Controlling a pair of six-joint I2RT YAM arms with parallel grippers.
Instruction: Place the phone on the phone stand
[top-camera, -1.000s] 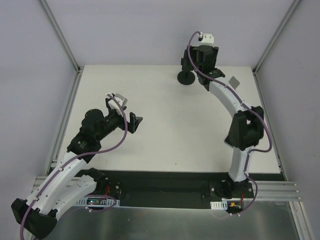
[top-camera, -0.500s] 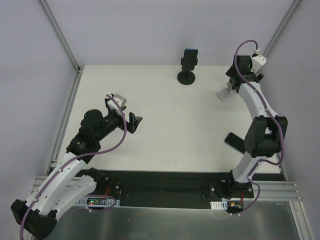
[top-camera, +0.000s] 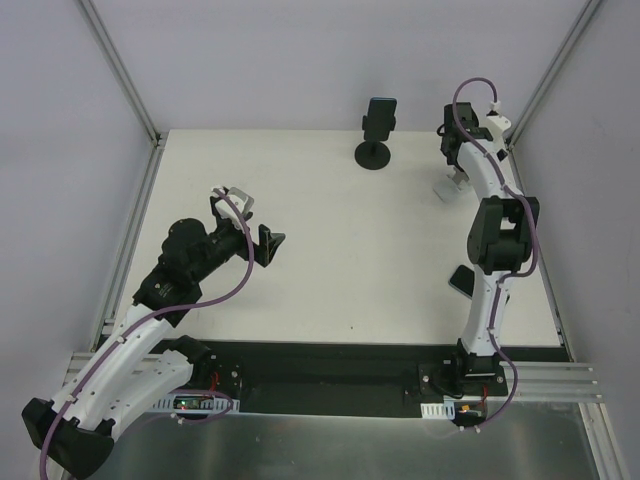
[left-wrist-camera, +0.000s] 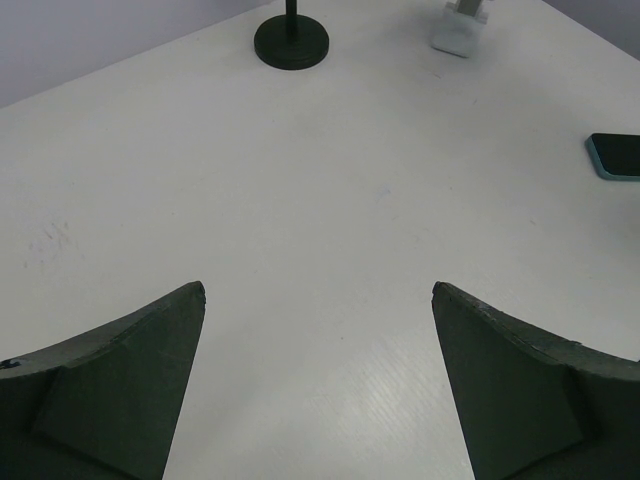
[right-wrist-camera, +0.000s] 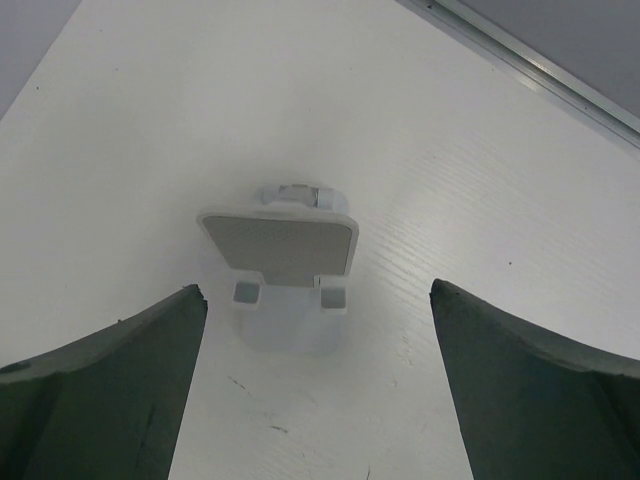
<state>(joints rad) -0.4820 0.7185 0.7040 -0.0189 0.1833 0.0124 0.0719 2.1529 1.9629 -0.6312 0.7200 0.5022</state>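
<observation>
The phone, black with a blue rim, stands upright in the clamp of the black phone stand at the back of the table. Nothing touches it. In the left wrist view only the stand's disc base shows. My right gripper is open and empty, right of the phone stand and just above a small silver stand. In the right wrist view its jaws are wide apart with the silver stand between and beyond them. My left gripper is open and empty over the table's left middle.
A second dark phone with a teal edge lies flat near the right arm's lower link and also shows in the left wrist view. Metal frame rails and grey walls border the white table.
My right gripper has swung right to above the silver stand. The left arm has not moved.
</observation>
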